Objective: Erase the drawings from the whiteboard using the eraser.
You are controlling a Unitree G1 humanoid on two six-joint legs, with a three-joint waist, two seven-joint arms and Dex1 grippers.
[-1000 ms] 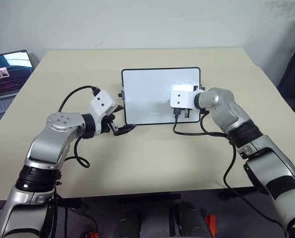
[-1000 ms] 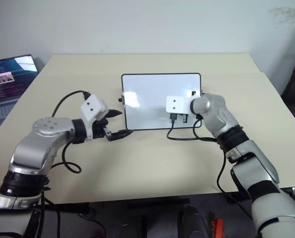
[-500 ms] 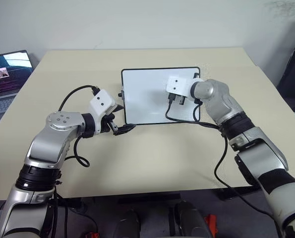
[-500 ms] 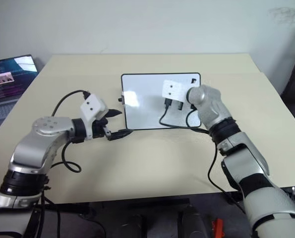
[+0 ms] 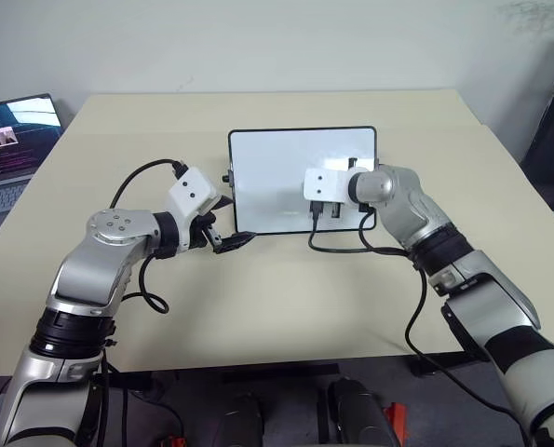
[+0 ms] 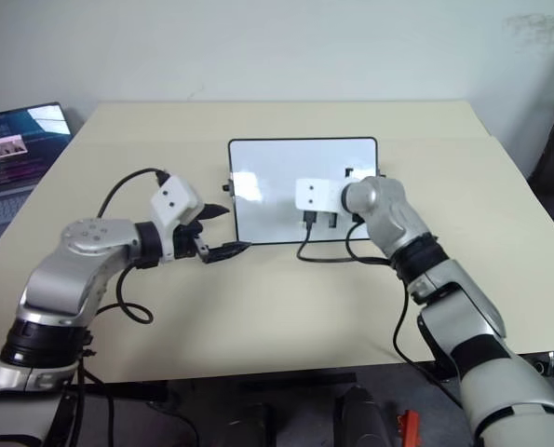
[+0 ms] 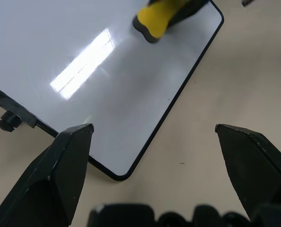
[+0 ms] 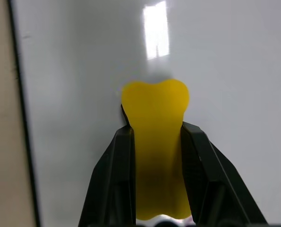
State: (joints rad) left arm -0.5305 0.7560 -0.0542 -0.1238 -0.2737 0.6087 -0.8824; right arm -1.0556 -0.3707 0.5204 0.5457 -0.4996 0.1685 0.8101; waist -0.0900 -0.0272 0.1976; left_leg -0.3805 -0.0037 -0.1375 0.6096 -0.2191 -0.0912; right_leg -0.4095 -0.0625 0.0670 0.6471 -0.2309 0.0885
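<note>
The whiteboard (image 5: 277, 168) lies flat in the middle of the table, and its visible surface is plain white. The drawings are out of view. My right gripper (image 8: 155, 127) is shut on the yellow eraser (image 8: 154, 142), pressing it onto the board's near half, right of centre (image 5: 321, 212). The eraser (image 7: 159, 19) also appears in the left wrist view, near the board's far corner. My left gripper (image 5: 230, 240) hovers just off the board's near left corner. It is open with nothing between its fingers (image 7: 64, 165).
A laptop (image 5: 11, 140) with a lit screen stands beyond the table's left edge. A black cable (image 5: 337, 244) loops from my right wrist onto the table (image 5: 286, 298) in front of the board. A small black knob (image 7: 8, 120) juts from the board's short side.
My right gripper swept the eraser from the board's near right up toward the far edge, then back down and further left. The left arm stayed still.
</note>
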